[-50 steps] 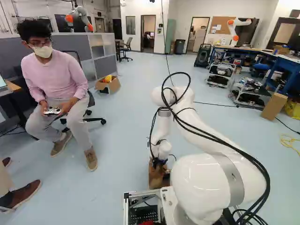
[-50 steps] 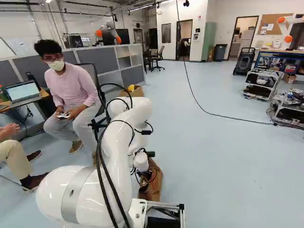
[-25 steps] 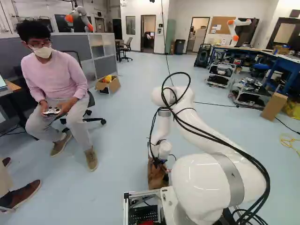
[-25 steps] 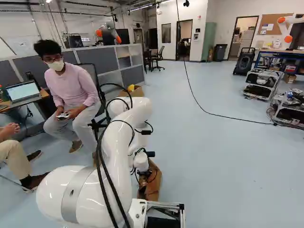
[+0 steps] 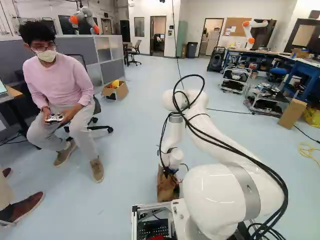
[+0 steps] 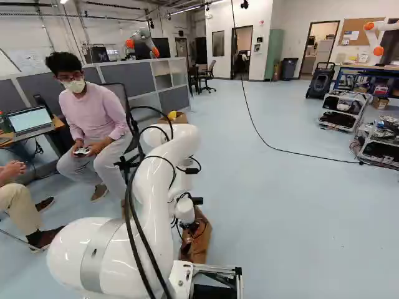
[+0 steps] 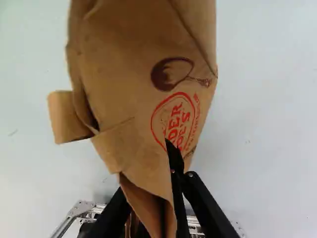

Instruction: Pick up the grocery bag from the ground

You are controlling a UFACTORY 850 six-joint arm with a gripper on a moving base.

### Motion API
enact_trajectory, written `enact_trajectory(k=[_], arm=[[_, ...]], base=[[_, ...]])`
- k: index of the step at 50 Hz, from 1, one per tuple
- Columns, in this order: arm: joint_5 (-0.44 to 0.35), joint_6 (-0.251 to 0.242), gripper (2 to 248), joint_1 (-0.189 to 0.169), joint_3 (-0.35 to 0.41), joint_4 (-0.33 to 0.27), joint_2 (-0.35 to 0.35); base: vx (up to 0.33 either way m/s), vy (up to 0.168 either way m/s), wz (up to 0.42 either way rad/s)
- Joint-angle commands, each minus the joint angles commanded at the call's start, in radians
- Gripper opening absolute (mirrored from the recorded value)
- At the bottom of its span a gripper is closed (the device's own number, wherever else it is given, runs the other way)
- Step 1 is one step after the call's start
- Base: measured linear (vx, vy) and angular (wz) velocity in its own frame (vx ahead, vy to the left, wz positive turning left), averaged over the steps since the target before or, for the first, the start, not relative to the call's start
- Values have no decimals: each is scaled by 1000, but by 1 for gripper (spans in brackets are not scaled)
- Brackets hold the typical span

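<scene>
My gripper (image 5: 170, 171) is low ahead of the base, at the top of the brown paper grocery bag (image 5: 166, 189). In the right base view the bag (image 6: 199, 242) leans beside the wrist, partly behind the arm. From the wrist, the gripper (image 7: 148, 201) is shut on creased paper at one end of the grocery bag (image 7: 133, 74). One black finger lies over the printed side; the other is partly covered by the paper. The bag stretches out ahead of the fingers, a folded flap sticking out at its side. Whether its bottom touches the floor I cannot tell.
The base's metal frame (image 5: 134, 220) is close behind the bag. A seated person with a controller is at the left, with another person's feet nearer. Wheeled carts (image 5: 235, 80) and a cardboard box (image 5: 292, 113) stand farther right. A cable (image 6: 293, 151) crosses the floor.
The arm has risen very slightly. The bag's upper part has shifted a little with the gripper and shows more in the left base view. The base has stayed put.
</scene>
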State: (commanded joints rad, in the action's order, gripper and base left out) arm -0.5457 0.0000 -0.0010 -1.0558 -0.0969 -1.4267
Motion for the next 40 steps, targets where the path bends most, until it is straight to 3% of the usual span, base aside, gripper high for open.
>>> enact_trajectory(k=[40], arm=[[0,0,21,0,253,0,298]], base=[[0,0,0]])
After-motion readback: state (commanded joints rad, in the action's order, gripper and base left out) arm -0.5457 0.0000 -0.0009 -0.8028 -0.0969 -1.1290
